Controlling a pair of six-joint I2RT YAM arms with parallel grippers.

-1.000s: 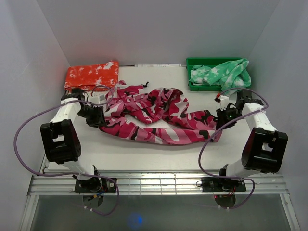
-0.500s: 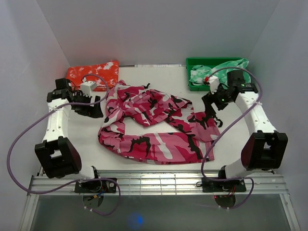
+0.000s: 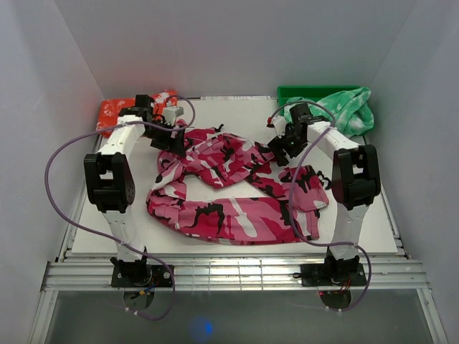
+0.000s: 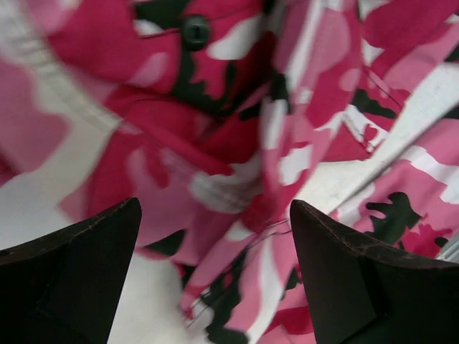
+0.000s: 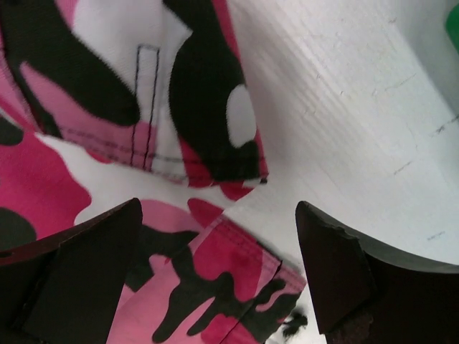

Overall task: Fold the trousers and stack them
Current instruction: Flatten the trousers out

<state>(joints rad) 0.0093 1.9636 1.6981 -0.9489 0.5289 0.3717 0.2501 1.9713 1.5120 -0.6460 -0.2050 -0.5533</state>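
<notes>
Item: trousers (image 3: 237, 193), lying centre, crumpled, not yet folded. We are hovering left gripper (image 3: 175, 138) and right gripper (image 3: 281, 149), both just released and gaping, over its far edge; first fold pending.

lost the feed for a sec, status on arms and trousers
Left gripper open, right gripper open, both empty. Trousers crumpled beneath them, unfolded. Nothing in the way.
</notes>
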